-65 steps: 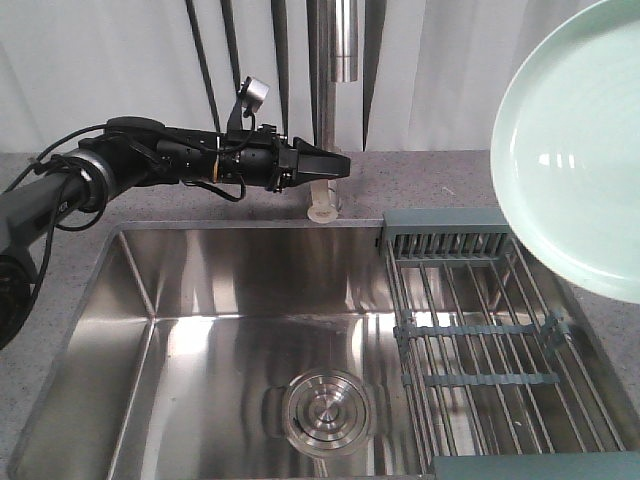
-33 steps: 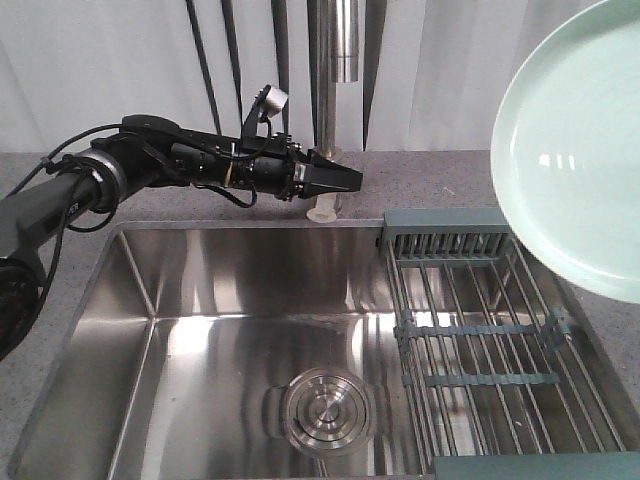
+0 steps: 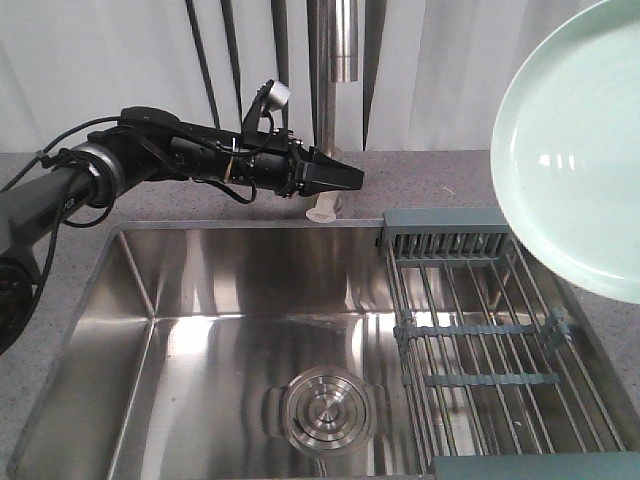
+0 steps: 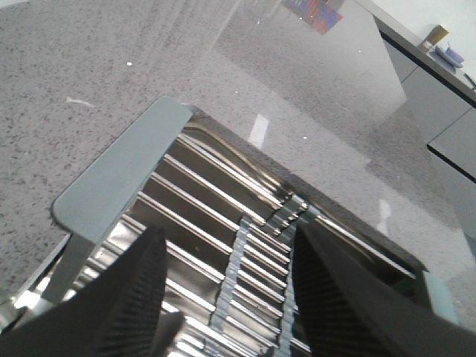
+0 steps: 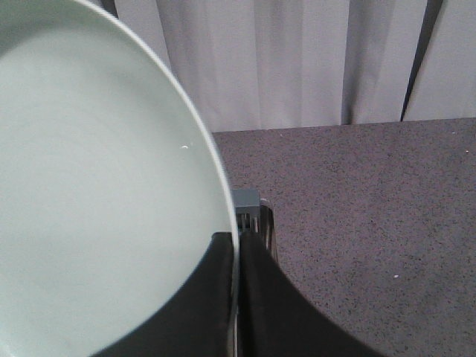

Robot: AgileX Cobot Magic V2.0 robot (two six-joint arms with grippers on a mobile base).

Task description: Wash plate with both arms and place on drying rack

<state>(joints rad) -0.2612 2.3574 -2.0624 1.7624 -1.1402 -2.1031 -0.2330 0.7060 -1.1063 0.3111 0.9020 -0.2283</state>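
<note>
The right hand (image 5: pixel 236 245) is clamped on the edge of the plate (image 3: pixel 580 150). One black finger is on the front of the rim and one is on the back. The pale green plate is held up high in the air, tilted on its edge, above the far right side of the drying rack (image 3: pixel 445 232). It does not touch the rack. The plate is in the same spot as one second ago.

The left arm (image 3: pixel 150 155) is the thing that has moved. It reaches across from the left, over the grey counter (image 3: pixel 430 175) behind the sink (image 3: pixel 200 290). A second ago the left hand (image 3: pixel 345 178) was a bit further left. Now its tip is a little more to the right, near the bottom of the steel tap (image 3: pixel 342 40). Since half a second ago it has hardly moved, but the arm behind it sits a little higher.

The fingers (image 4: pixel 134 297) of the left hand are apart and hold nothing. Between them, in the wrist view, I see the steel rods of the rack and its grey-blue frame.

The rack lies over the right part of the sink. The round steel drain (image 3: pixel 328 410) is at the bottom of the sink.
</note>
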